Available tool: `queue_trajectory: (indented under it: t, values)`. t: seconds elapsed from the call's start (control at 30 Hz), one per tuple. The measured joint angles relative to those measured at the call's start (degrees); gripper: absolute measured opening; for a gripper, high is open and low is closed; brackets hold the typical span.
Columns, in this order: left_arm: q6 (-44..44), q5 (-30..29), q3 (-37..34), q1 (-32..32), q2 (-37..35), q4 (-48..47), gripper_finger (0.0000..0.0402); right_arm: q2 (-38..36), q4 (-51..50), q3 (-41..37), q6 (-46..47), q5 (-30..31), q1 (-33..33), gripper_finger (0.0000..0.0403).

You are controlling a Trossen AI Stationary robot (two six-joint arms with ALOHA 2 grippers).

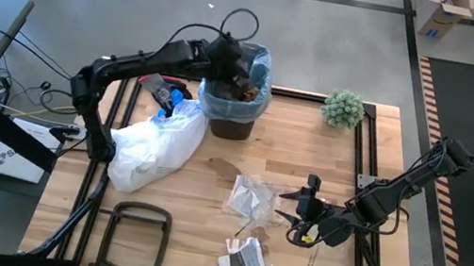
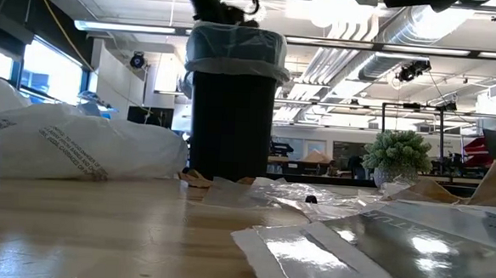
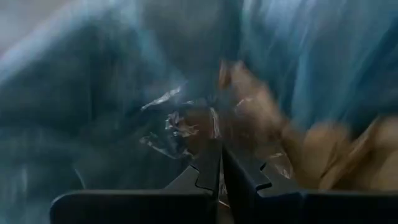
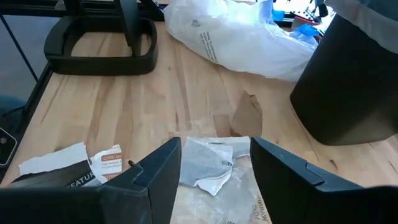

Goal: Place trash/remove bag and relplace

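We see a dark bin [image 1: 231, 124] at 12 o'clock on the table [image 1: 189, 197]. The blue bag [image 1: 257, 65] lines it, and brown paper trash [image 1: 246, 87] sits inside. The left gripper [image 3: 220, 163] is down in the bin, fingers pressed together; we cannot tell if it pinches anything. More trash [image 1: 251, 197] lies at 5 o'clock, under the right gripper [image 4: 214, 163], whose fingers stand apart. A white bag [image 1: 154, 144] lies at 9 o'clock. A green plant [image 1: 343, 109] stands at 2 o'clock.
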Motion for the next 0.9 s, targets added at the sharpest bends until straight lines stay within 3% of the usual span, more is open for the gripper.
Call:
queue_trajectory:
  t: [0.13,0.3,0.6,0.73,0.9]
  values:
    - [0.1,1.8,-0.4,-0.2,0.6,-4.1,0.0001,0.0,0.0,0.0,0.0,0.0,0.0,0.0181]
    - [1.8,5.4,-0.3,-1.0,0.2,-1.4,0.0,0.0,0.0,0.0,-0.2,0.0,0.0,0.0181]
    - [8.8,-1.8,6.7,-5.0,-3.0,1.1,0.0,0.0,-0.7,0.0,-0.6,0.2,0.0,0.0181]
    - [11.0,-3.0,9.2,-9.5,-5.4,0.9,0.0,0.0,-1.1,0.0,-0.6,0.2,0.9,0.0181]
    - [8.9,0.0,9.3,-19.7,-7.8,-4.8,0.0,-0.1,-2.9,0.0,0.8,0.2,3.8,0.0181]
